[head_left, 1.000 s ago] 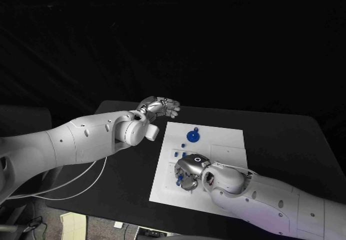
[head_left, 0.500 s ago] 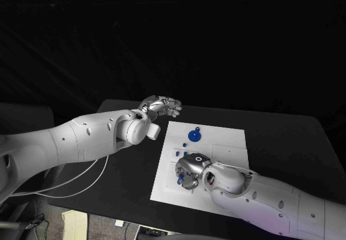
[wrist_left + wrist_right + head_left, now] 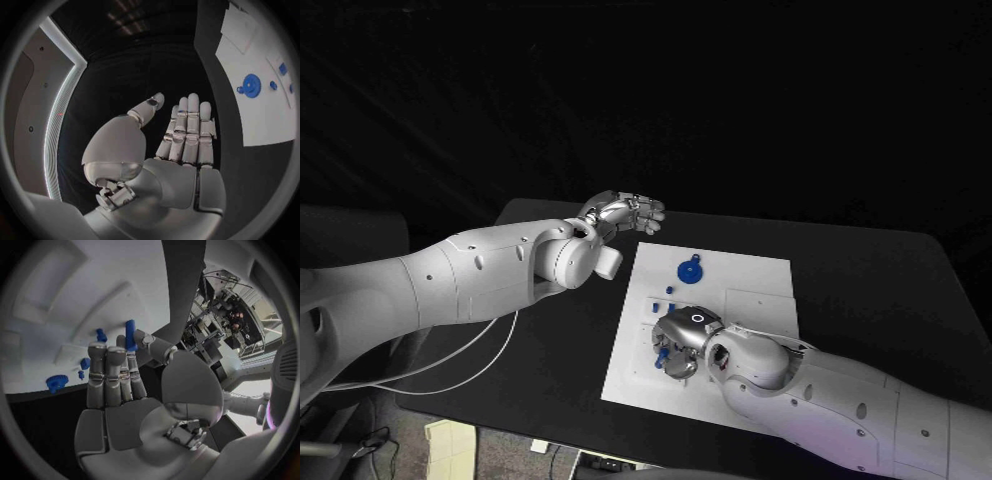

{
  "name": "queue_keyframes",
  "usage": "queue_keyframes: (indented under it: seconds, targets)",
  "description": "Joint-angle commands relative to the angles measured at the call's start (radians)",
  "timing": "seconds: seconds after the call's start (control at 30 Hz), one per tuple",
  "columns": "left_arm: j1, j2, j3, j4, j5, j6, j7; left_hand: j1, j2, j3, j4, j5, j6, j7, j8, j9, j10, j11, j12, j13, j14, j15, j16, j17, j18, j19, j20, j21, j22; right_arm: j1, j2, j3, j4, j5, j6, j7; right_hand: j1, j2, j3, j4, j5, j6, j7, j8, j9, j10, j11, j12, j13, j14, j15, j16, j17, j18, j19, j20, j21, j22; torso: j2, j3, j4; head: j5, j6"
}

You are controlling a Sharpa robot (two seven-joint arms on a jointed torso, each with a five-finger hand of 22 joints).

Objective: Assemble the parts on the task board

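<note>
Left arm: smooth white shell, comes in over the table's near-left part, reaching toward its far edge.
Left hand (image 3: 626,213): silver, jointed metal, over the black table (image 3: 877,270) beyond the board's far-left corner; in its wrist view (image 3: 178,145) the fingers are straight and side by side, thumb apart, nothing held.
Task board (image 3: 747,285): flat white rectangular plate with faint outlined recesses, mid-table.
Blue gear (image 3: 687,271): round toothed disc with a small knob beside it, on the board's far part, well apart from both hands.
Small blue parts (image 3: 669,291): short pegs on the board between the gear and the right hand.
Right hand (image 3: 678,345): silver, palm down over the board's near-left part.
Blue peg (image 3: 130,335): elongated plastic piece, pinched between the thumb tip and the fingertips (image 3: 107,354), just above the board; remaining fingers straight, close together.
</note>
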Motion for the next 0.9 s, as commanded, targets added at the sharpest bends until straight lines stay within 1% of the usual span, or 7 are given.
queue_keyframes:
  seconds: [0.03,0.13,0.33,0.43,0.6,0.9]
  targets:
    - [0.001,0.002,0.001,0.001,0.005,0.014,0.007,-0.01,0.002,-0.002,0.006,-0.004,-0.008,-0.002,0.007,-0.001,-0.005,-0.001,0.005,0.0,0.009,0.001,-0.006,0.001,0.015,0.005,0.005,-0.005,0.001,-0.001,0.003,-0.001,-0.004,-0.033,0.023,-0.023,-0.002,0.011,-0.001,-0.004,-0.001,0.007,-0.002,0.003,0.002,0.014,0.0,0.003,0.001,-0.005,-0.005,0.006,-0.001,0.054,0.0,-0.005,0.004,0.018,0.0,-0.0003,0.0,0.0,0.004]
    - [0.001,0.002,0.001,0.001,0.005,0.013,0.007,-0.01,0.002,-0.002,0.006,-0.004,-0.008,-0.002,0.007,-0.001,-0.005,-0.001,0.005,0.0,0.01,0.001,-0.006,0.002,0.015,0.005,0.005,-0.005,0.001,-0.001,0.003,-0.002,-0.007,-0.033,0.021,-0.025,-0.001,0.013,0.0,-0.005,-0.006,0.007,-0.002,0.003,0.001,0.014,0.0,0.002,0.001,-0.005,-0.005,0.006,-0.001,0.054,0.0,-0.006,0.005,0.018,0.0,-0.0005,0.0006,0.0,0.008]
    - [0.001,0.002,0.001,0.001,0.005,0.013,0.007,-0.01,0.002,-0.002,0.006,-0.004,-0.008,-0.002,0.007,-0.001,-0.005,-0.001,0.006,0.0,0.01,0.001,-0.007,0.002,0.015,0.005,0.005,-0.005,0.001,-0.001,0.009,-0.005,-0.008,-0.034,0.027,-0.023,-0.001,0.013,0.0,-0.006,-0.007,0.007,-0.002,0.002,0.001,0.014,0.0,0.002,0.001,-0.006,-0.005,0.006,-0.001,0.054,0.0,-0.006,0.005,0.018,0.0,-0.001,0.0005,0.0,0.01]
    - [0.001,0.003,0.001,0.001,0.005,0.013,0.007,-0.01,0.002,-0.002,0.006,-0.004,-0.008,-0.002,0.007,-0.001,-0.005,-0.001,0.006,0.0,0.01,0.001,-0.007,0.003,0.015,0.005,0.005,-0.005,0.001,-0.001,0.011,-0.011,-0.009,-0.035,0.029,-0.022,-0.001,0.014,0.0,-0.006,-0.008,0.007,-0.002,0.002,0.001,0.014,0.0,0.002,0.001,-0.006,-0.005,0.006,-0.001,0.054,0.0,-0.006,0.005,0.018,0.0,-0.001,0.0009,0.001,0.01]
    - [0.001,0.002,0.001,0.001,0.005,0.013,0.007,-0.01,0.002,-0.002,0.006,-0.004,-0.008,-0.002,0.007,-0.001,-0.006,-0.001,0.006,0.0,0.01,0.001,-0.008,0.003,0.015,0.005,0.005,-0.005,0.002,-0.001,0.012,-0.017,-0.009,-0.035,0.034,-0.019,-0.001,0.014,0.0,-0.006,-0.008,0.007,-0.002,0.002,0.001,0.014,0.0,0.002,0.001,-0.006,-0.004,0.006,-0.001,0.054,0.0,-0.006,0.005,0.018,0.0,-0.0009,0.0007,0.001,0.009]
    - [0.001,0.003,0.001,0.001,0.005,0.013,0.006,-0.01,0.002,-0.002,0.006,-0.004,-0.008,-0.002,0.007,-0.002,-0.006,-0.001,0.006,0.0,0.01,0.001,-0.008,0.005,0.015,0.005,0.005,-0.005,0.002,-0.001,0.01,-0.024,0.0,0.001,0.057,0.009,-0.004,0.011,-0.002,-0.006,-0.004,0.005,-0.001,0.0,0.001,0.011,0.002,0.0,0.0,-0.008,-0.003,0.005,-0.002,0.054,-0.003,-0.005,0.004,0.018,0.0,-0.0008,-0.0001,0.001,0.007]
